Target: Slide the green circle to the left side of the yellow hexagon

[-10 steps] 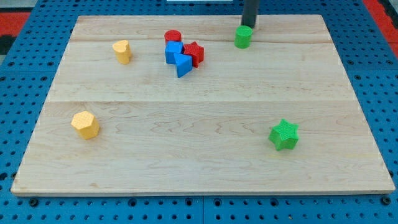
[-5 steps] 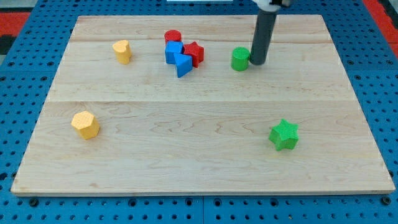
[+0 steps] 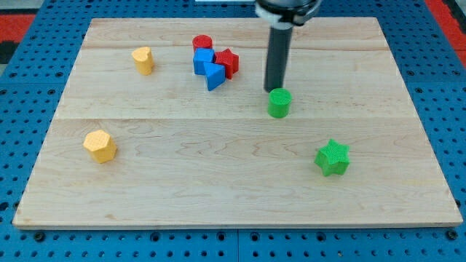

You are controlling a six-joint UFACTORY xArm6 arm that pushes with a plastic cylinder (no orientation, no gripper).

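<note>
The green circle (image 3: 279, 103) stands right of the board's middle. My tip (image 3: 273, 89) touches its upper edge, just above and slightly left of it. The yellow hexagon (image 3: 100, 145) lies far off at the view's lower left, near the board's left edge.
A second yellow block (image 3: 143, 60) stands at the upper left. A red cylinder (image 3: 202, 44), a red star (image 3: 228, 62) and two blue blocks (image 3: 209, 68) cluster at the top centre, left of my rod. A green star (image 3: 333, 157) sits at the lower right.
My tip swung from the circle's top to its right and back above it. The green circle slid down the board and slightly left, from near the top edge towards the middle.
</note>
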